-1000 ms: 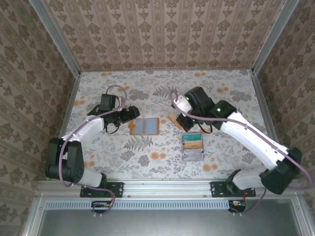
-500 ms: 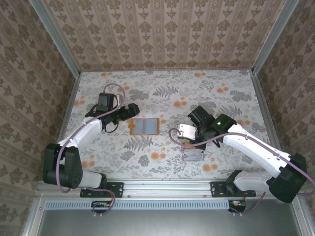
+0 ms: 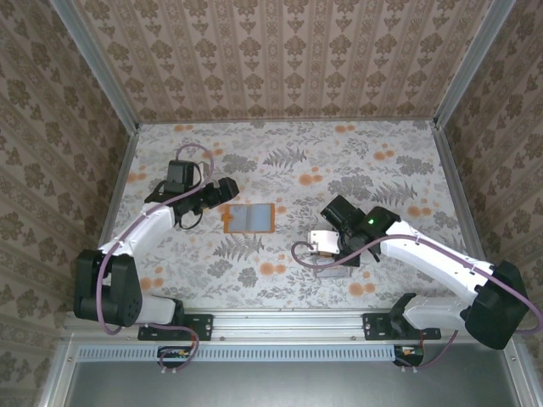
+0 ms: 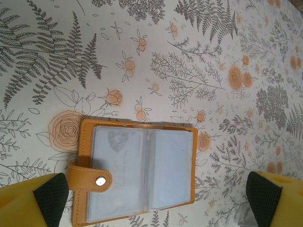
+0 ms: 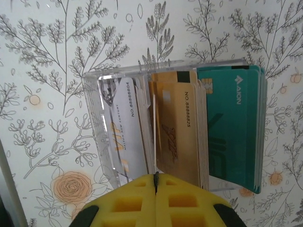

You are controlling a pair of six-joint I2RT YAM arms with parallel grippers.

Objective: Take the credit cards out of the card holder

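Orange folding card holder [image 3: 249, 218] lies open on the floral bench [image 3: 297, 161], well apart from the clear plastic tray [image 5: 94, 118]. My left wrist view adds its grey-blue sleeves and snap tab [image 4: 90, 179]. My left pincer [image 3: 225, 191] hangs just beside it, jaws wide apart. My right pincer [image 5: 155, 198] is pressed together at the tray's edge. That wrist view shows a white card [image 5: 128, 123], tan-gold card [image 5: 175, 123] and teal card [image 5: 232, 127] standing inside.

Floral-print tabletop [image 3: 288, 144] between damask-patterned walls [image 3: 288, 59], aluminium rail [image 3: 288, 321] along the near edge.
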